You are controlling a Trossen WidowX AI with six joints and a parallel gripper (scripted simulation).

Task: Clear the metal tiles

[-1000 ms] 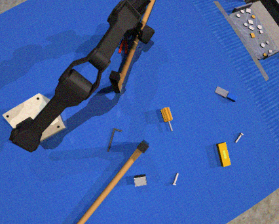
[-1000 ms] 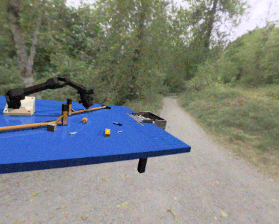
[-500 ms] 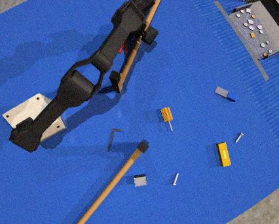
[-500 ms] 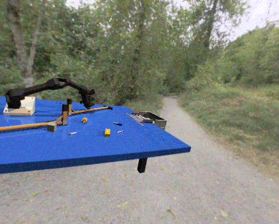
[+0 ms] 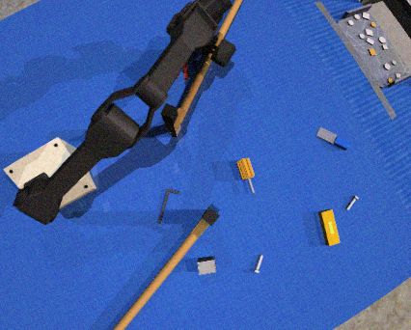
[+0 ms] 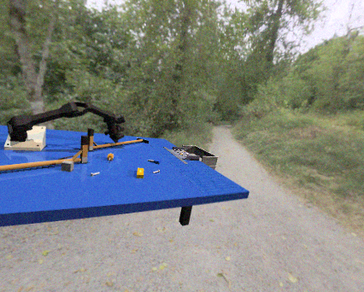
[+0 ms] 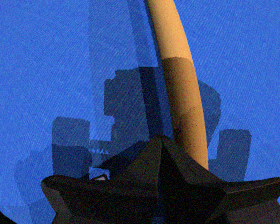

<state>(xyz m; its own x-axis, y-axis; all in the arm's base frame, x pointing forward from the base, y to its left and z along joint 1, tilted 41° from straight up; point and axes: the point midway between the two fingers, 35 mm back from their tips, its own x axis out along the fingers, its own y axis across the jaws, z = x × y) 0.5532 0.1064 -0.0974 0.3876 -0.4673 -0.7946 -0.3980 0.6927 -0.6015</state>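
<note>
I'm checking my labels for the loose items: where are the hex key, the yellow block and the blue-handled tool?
Hex key (image 5: 163, 208): top view, long arm.
Yellow block (image 5: 330, 228) (image 6: 140, 172): top and exterior views, body.
Blue-handled tool (image 5: 341, 142): top view, handle.

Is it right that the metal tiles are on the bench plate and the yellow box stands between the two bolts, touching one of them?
Not touching: the top view shows the yellow box apart from both bolts. The rest stands.
</note>
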